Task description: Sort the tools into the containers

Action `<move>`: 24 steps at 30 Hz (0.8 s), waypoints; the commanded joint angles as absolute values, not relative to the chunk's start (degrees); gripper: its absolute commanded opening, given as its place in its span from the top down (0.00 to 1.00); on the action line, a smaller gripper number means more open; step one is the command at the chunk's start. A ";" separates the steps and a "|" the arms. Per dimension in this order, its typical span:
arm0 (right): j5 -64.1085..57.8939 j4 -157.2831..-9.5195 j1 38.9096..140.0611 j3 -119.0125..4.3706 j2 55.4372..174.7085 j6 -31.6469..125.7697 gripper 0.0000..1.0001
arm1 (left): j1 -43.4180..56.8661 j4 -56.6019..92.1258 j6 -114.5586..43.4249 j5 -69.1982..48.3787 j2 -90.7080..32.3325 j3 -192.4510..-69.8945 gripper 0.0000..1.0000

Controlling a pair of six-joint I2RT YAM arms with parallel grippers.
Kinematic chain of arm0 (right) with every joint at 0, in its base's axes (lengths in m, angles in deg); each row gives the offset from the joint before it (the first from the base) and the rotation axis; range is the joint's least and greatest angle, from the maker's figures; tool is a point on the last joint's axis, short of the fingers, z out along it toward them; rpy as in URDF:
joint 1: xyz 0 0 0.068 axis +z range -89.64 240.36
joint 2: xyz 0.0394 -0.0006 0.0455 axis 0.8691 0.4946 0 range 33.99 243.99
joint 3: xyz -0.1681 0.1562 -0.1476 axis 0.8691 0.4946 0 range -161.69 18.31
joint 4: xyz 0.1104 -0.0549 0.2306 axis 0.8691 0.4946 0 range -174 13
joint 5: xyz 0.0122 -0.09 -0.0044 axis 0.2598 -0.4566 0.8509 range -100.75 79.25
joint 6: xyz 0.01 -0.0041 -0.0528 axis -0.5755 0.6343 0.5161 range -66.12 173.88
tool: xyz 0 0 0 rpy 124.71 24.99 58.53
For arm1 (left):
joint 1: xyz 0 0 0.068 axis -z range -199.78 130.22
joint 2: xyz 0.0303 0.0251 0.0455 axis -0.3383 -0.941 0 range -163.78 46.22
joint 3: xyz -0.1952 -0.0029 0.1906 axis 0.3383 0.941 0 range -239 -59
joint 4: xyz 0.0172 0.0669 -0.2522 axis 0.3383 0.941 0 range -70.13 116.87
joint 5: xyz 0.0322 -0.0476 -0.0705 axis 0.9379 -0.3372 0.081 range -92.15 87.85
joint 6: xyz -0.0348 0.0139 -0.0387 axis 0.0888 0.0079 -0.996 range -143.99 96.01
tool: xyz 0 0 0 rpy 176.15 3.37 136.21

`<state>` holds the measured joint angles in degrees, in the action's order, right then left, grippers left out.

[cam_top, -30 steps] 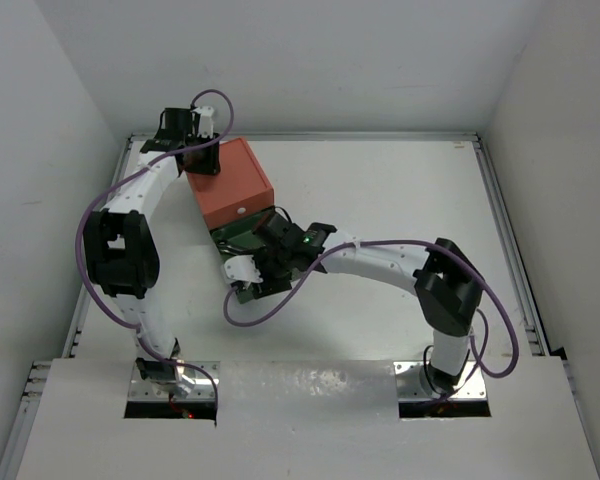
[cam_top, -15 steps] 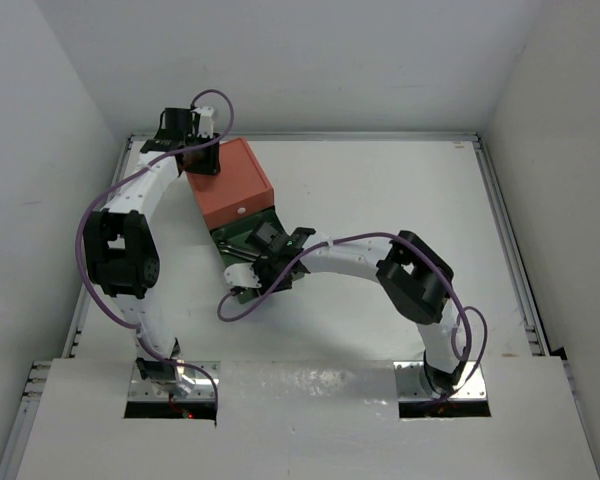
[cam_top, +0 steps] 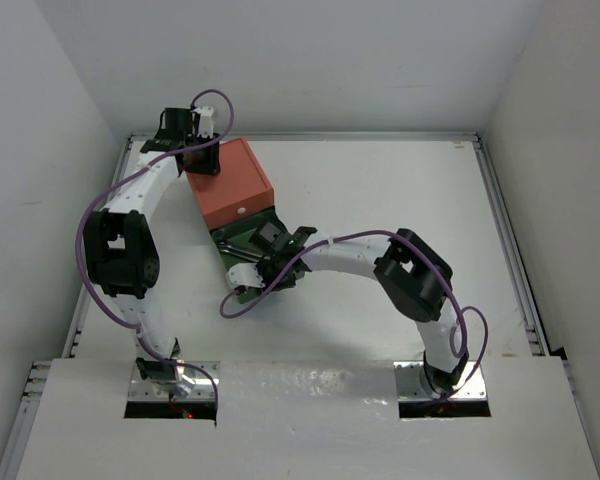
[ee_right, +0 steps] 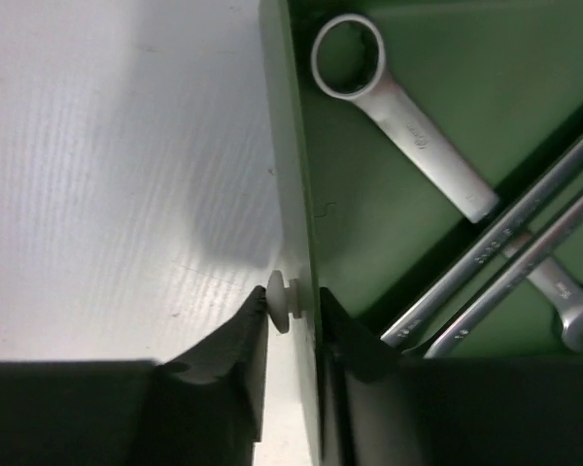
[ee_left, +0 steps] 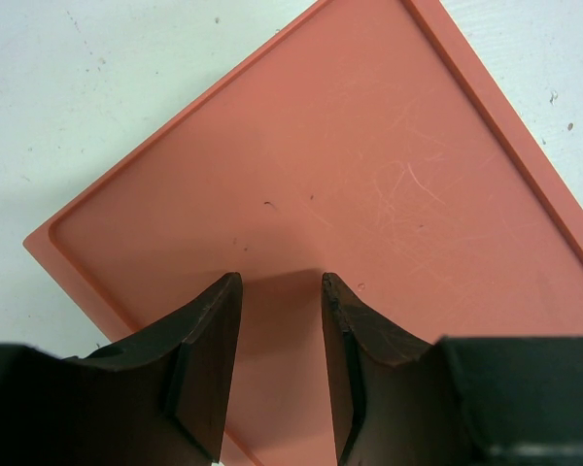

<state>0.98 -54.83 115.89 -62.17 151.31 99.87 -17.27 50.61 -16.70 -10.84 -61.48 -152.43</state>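
Right wrist view: white knob of the open green drawer, near side of orange-red box, is pinched by right gripper, wrenches are seen inside, left gripper is held narrowly parted and empty on the box top, and a drawer-closing push is judged next.

The right arm's elbow swings left and slightly nearer the middle of the surface, so the upper link now leans left from its base instead of rising almost straight. The forearm folds in shorter toward the green drawer, and the wrist creeps a little left over it. The purple cable on the right pulls in, its loop sitting closer to the arm. The cable loop near the drawer draws up slightly.
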 commanded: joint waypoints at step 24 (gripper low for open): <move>-2.13 -54.73 115.73 -68.43 150.36 107.23 1.00 | -18.19 53.09 -16.25 -11.55 -63.21 -153.05 0.64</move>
